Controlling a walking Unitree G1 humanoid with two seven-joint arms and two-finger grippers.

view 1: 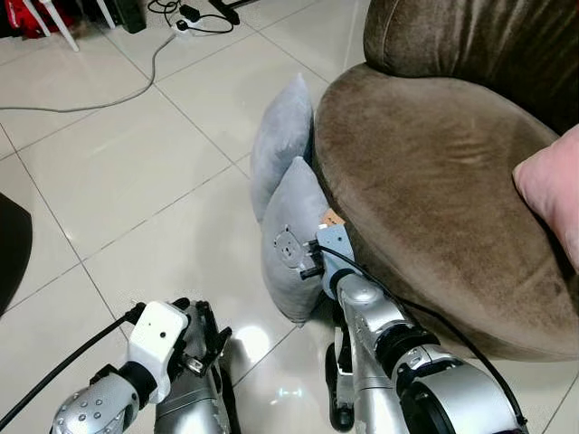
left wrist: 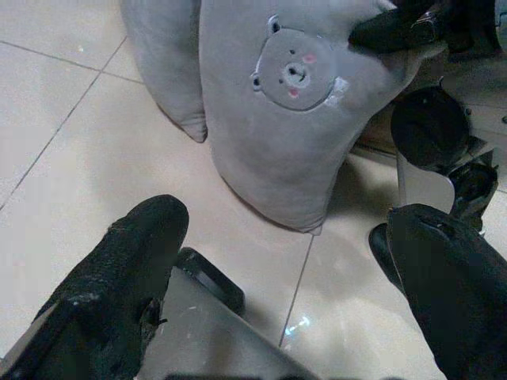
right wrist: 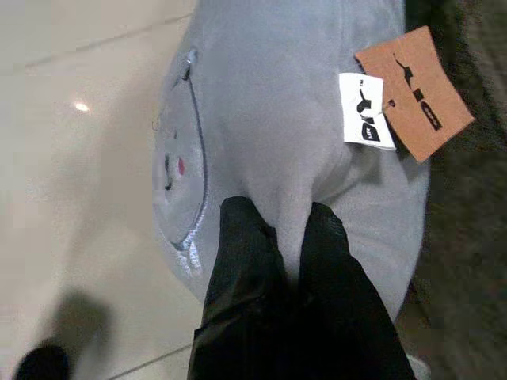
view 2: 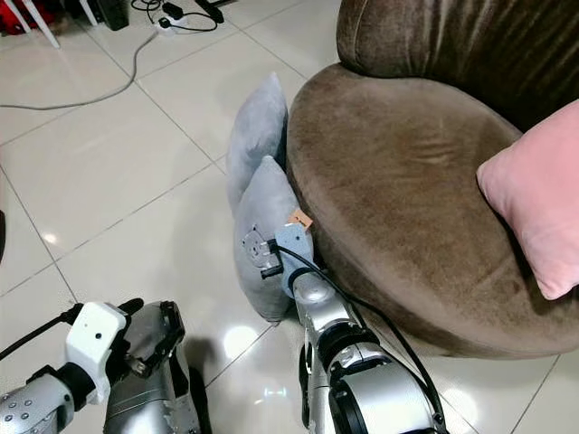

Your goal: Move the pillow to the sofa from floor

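Observation:
A grey pillow [view 1: 291,231] with a bear face [left wrist: 295,73] stands on the tiled floor, leaning against the rim of the brown sofa [view 1: 434,181]. A brown tag [right wrist: 416,91] and a white label [right wrist: 368,111] hang from its seam. My right gripper [right wrist: 277,218] is shut on a fold of the pillow's edge, close to the sofa's side; its arm reaches forward from the lower right [view 1: 362,307]. My left gripper [left wrist: 285,226] is open and low over the floor, a short way in front of the pillow and apart from it.
A second grey lobe [view 1: 280,136] stands behind the pillow against the sofa. A pink cushion [view 1: 552,190] lies on the seat at right. A power strip with cable [view 1: 181,23] lies on the floor far back left. Open tiles [view 1: 136,181] spread to the left.

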